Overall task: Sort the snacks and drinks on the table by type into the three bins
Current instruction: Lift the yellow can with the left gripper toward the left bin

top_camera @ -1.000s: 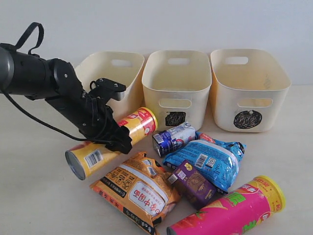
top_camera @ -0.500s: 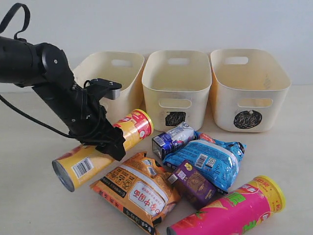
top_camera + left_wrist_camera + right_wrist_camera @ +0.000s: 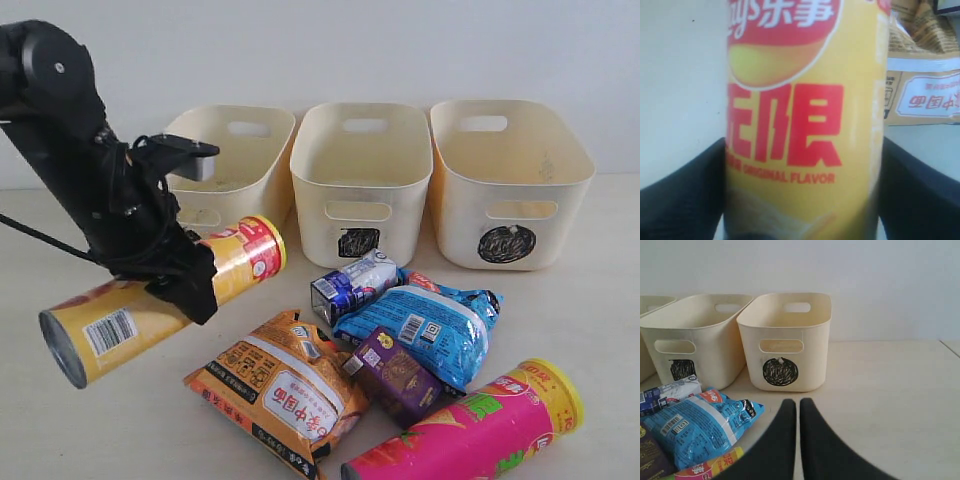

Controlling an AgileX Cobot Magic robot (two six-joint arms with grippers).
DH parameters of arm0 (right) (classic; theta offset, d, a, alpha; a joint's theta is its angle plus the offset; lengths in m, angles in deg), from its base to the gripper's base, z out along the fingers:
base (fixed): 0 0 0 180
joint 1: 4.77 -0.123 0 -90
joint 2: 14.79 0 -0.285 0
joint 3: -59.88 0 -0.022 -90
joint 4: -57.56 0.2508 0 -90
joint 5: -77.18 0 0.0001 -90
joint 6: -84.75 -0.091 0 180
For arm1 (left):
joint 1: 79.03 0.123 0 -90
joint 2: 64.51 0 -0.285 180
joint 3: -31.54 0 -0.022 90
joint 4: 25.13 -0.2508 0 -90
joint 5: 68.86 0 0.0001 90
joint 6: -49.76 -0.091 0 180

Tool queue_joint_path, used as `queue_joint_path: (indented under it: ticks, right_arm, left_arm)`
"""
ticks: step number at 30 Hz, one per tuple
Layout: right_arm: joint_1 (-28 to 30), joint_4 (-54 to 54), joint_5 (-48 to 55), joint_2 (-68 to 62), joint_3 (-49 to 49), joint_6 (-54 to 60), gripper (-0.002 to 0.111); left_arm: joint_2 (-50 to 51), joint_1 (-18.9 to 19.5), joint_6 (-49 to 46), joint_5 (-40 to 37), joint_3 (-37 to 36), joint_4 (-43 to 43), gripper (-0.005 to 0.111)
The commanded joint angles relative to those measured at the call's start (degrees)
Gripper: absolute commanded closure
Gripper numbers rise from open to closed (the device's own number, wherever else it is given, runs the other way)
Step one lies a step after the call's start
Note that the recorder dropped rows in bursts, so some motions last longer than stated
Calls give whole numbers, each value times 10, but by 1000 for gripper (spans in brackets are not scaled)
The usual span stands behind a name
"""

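Observation:
My left gripper [image 3: 190, 280] is shut on the yellow chip tube [image 3: 150, 305], holding it tilted above the table [image 3: 80, 420]; up close the yellow chip tube [image 3: 805, 125] fills the left wrist view between the dark fingers [image 3: 685, 200]. On the table lie the orange bag [image 3: 280, 385], blue bag [image 3: 425, 325], blue-and-white carton [image 3: 352, 282], dark purple carton [image 3: 395, 372] and pink tube [image 3: 470, 425]. Three cream bins stand behind: left [image 3: 230, 150], square-marked middle [image 3: 362, 180], circle-marked right [image 3: 505, 180]. My right gripper [image 3: 798, 405] is shut and empty, outside the exterior view.
A black cable [image 3: 50, 240] trails from the left arm. The circle bin [image 3: 787, 340] and the middle bin [image 3: 695, 337] show in the right wrist view, with bare table [image 3: 890, 400] beside them and the blue bag [image 3: 695, 425] near the fingers.
The left arm has lifted the yellow tube off the table and swung it up and to the left. The other snacks and drinks have not moved.

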Motion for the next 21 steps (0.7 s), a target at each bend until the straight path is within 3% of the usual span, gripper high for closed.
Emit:
queue_joint_path:
  ticks: [1,5,7,9,13,15,21]
  right_arm:
    - [0,1,-2,3,0,1,108]
    - [0,1,-2,3,0,1,108]
    - [0,1,-2,3,0,1,108]
    - [0,1,-2,3,0,1,108]
    - [0,1,-2,3,0,1,108]
    - [0,1,-2,3,0,1,108]
    - [0,1,-2,3,0,1,108]
  left_arm:
    - [-63,1,-4,-10,1,-2,103]
    - [-101,3,-4,21,2,-2,103]
    - [-122,12,1,90,2,-2,103]
    - [-125,29,17,182,2,-2,103]
    - [-95,60,43,452,2,19,103]
    - [-71,61,45,517,7,19,103]
    - [42,61,43,599,82,17,103]
